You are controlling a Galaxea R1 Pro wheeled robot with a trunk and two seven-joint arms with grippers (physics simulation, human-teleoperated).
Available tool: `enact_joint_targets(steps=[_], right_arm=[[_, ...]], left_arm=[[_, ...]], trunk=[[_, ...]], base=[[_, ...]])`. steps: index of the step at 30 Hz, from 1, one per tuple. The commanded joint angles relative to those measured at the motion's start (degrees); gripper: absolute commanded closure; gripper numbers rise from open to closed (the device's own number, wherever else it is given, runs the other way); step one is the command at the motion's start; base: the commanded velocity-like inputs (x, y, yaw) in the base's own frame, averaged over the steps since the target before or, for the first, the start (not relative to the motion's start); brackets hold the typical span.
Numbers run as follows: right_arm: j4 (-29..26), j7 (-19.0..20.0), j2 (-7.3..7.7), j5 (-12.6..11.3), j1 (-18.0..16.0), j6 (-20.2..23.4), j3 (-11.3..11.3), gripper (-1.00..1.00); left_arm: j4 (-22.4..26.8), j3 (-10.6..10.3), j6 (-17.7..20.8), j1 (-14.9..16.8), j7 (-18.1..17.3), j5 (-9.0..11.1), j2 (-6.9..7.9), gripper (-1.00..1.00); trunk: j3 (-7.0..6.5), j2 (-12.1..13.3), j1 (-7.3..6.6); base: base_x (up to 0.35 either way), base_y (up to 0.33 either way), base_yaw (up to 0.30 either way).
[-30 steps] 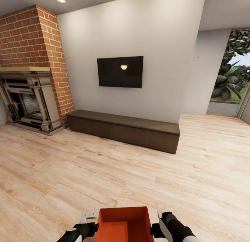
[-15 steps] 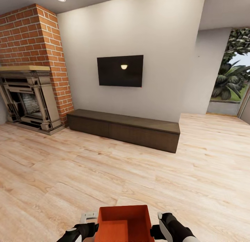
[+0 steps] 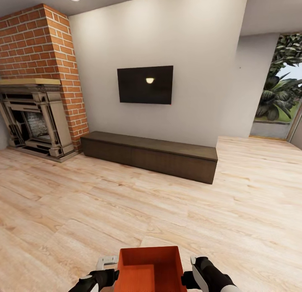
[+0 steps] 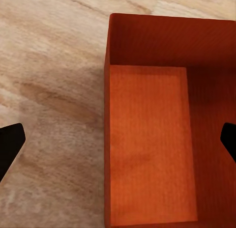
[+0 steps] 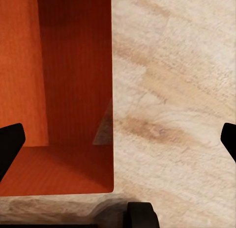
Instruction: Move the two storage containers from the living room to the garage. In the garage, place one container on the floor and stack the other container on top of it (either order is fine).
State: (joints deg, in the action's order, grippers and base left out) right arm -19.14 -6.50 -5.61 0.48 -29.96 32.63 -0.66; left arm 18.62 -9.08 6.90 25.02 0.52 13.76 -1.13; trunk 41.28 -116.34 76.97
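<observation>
One orange-red storage container (image 3: 149, 269) shows at the bottom edge of the head view, topless and empty, over the light wood-plank floor of the living room. My left gripper (image 3: 105, 277) is at its left wall and my right gripper (image 3: 188, 277) at its right wall. In the left wrist view the container (image 4: 147, 139) has its side wall between the wide-apart fingertips (image 4: 10, 144) of the left gripper (image 4: 118, 142). The right wrist view shows the container (image 5: 64, 90) with its other wall between the spread fingers of the right gripper (image 5: 118, 142). Both grippers are open.
A long dark cabinet (image 3: 149, 155) runs along the far wall under a wall TV (image 3: 145, 84). A brick fireplace (image 3: 35, 116) stands at the left. A glass opening with plants (image 3: 279, 90) is at the far right. Wood-plank floor (image 3: 126, 208) stretches ahead.
The whole picture has shifted slightly, so the camera moved a little. The container now shows a touch higher in the frame. Both grippers keep their place at its walls.
</observation>
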Motion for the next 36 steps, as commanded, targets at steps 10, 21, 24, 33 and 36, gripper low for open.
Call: enact_joint_targets(steps=[10,21,24,33,36], right_arm=[[-0.2,-0.2,-0.02,0.1,0.0,0.3,-0.1,-1.0],[-0.3,-0.3,-0.08,0.1,0.0,0.3,-0.1,-1.0],[-0.5,-0.3,-0.06,0.1,0.0,0.3,-0.1,-1.0],[-0.7,-0.3,0.04,0.2,-1.6,0.4,-0.1,-1.0],[-0.4,-0.4,-0.01,0.1,-2.2,0.5,-0.1,-1.0]], left_arm=[[-0.1,-0.3,0.1,-0.1,0.0,0.6,0.01,-1.0],[-0.9,-0.4,1.1,-0.1,0.0,0.5,-0.07,-1.0],[-2.5,-0.4,1.3,-0.1,0.0,0.6,-0.09,-1.0],[-3.7,-0.3,1.3,-0.1,-0.1,0.6,-0.16,-1.0],[-3.8,-0.3,1.2,-0.1,-0.1,0.7,-0.19,-1.0]], trunk=[[0.06,0.0,-0.01],[0.06,0.0,-0.01],[0.06,0.0,-0.01],[0.06,0.0,-0.01],[0.06,0.0,-0.01]], base=[[0.0,0.0,0.0],[0.0,0.0,0.0],[0.0,0.0,0.0],[0.0,0.0,0.0],[0.0,0.0,0.0]])
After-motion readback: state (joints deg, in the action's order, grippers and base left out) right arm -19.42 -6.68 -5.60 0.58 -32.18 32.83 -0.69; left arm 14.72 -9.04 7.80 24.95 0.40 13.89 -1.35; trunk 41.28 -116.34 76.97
